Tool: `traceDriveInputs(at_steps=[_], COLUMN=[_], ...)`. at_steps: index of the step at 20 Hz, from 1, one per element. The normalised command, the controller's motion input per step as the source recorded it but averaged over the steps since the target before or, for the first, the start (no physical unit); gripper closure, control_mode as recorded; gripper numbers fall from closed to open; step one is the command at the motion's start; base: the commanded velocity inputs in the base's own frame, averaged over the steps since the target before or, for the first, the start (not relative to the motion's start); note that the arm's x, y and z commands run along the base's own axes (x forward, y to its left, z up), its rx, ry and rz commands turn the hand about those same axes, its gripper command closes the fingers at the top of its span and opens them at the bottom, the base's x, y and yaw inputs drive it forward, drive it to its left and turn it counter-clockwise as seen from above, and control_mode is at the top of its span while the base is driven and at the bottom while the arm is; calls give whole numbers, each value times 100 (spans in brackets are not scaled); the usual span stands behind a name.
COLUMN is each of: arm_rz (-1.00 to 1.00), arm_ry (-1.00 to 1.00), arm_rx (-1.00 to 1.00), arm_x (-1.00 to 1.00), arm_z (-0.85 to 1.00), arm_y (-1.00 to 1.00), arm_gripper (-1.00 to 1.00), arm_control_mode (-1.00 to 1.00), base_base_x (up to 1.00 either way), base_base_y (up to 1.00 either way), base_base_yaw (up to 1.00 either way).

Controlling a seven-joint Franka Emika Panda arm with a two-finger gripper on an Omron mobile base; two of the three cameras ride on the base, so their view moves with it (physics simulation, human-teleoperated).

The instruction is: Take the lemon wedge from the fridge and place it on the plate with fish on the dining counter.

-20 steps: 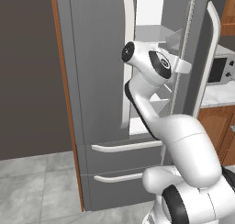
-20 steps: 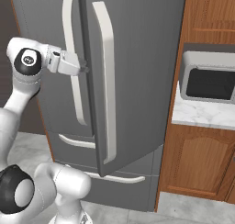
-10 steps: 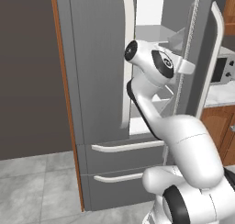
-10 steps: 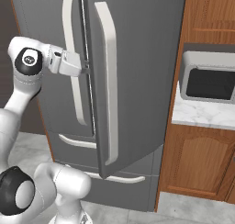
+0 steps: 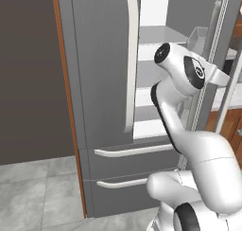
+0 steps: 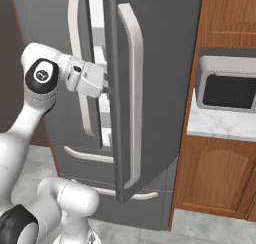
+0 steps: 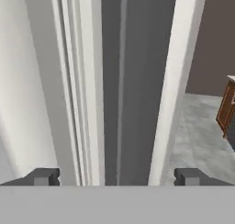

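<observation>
The grey fridge (image 5: 101, 83) has its left door shut and its right door (image 6: 160, 88) swung partly out. My gripper (image 6: 107, 88) is at that door's inner edge, at mid height. In the hand view the gripper (image 7: 117, 176) is open, its fingertips (image 7: 43, 176) wide apart with the door's edge between them and the pale curved handle (image 7: 172, 81) just right of centre. White shelves (image 5: 151, 126) show through the gap. The lemon wedge is hidden. The plate with fish and the dining counter are out of view.
A clear bin (image 5: 198, 36) sits on the inside of the right fridge door. Two drawers (image 5: 127, 152) with pale handles lie below the doors. Right of the fridge a microwave (image 6: 227, 85) stands on a marble counter (image 6: 220, 125) over wooden cabinets (image 6: 215, 178).
The right door has swung further open, and my hand has moved out to the right with its edge. More of the white interior shows.
</observation>
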Motion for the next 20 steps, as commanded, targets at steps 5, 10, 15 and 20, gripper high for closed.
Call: traceDriveInputs(at_steps=[5, 10, 15, 20], arm_rz=[-14, -17, -2, 7], arm_ry=[-1, 0, -6, -2], arm_rx=[9, 10, 2, -2], arm_x=[-86, -67, -32, -31], arm_z=[-37, -41, -12, 0], arm_y=[-100, -100, -67, 39], arm_gripper=[-100, -100, -100, -100], arm_control_mode=[-100, -100, -100, -100], base_base_x=[0, 0, 0, 0], base_base_y=[0, 0, 0, 0], base_base_yaw=[0, 0, 0, 0])
